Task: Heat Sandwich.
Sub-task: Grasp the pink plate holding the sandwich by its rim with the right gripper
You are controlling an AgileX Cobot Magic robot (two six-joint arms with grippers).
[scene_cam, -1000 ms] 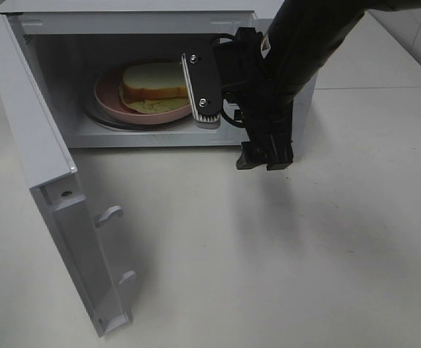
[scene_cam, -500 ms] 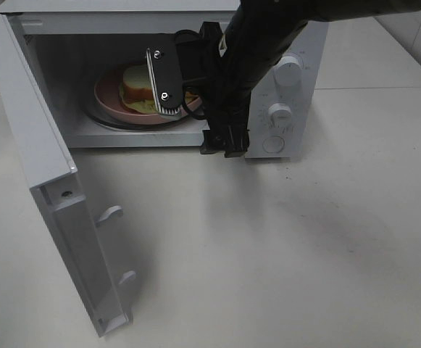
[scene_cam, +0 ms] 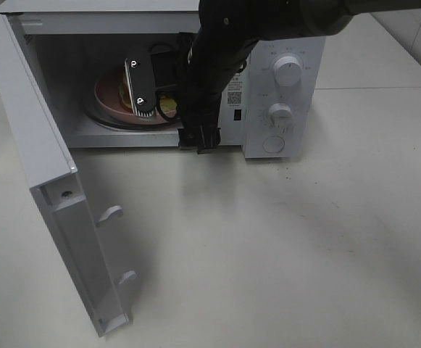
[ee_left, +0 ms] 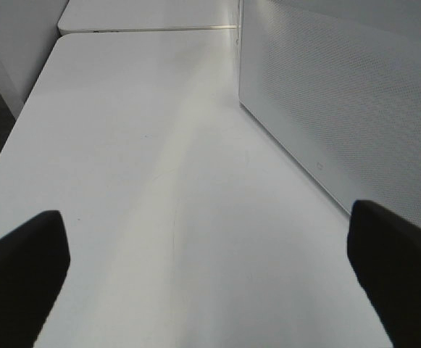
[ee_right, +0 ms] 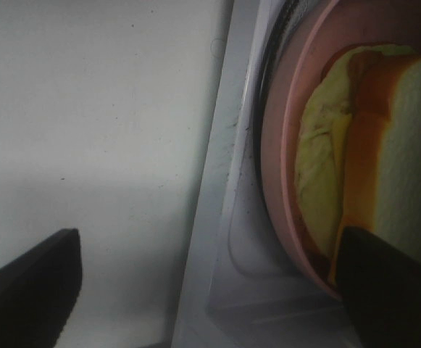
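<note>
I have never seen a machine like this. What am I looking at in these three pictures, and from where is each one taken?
This is a robot with two arms, each ending in a two-finger gripper. One picture comes from a camera mounted high; it shows a white microwave with its door open, standing on a white table. The other two come from cameras on the wrists. The right gripper is at the oven's opening, jaws open, holding nothing; beyond it lies the sandwich on a pink plate inside. The left gripper hangs open over the table, also empty.
</note>
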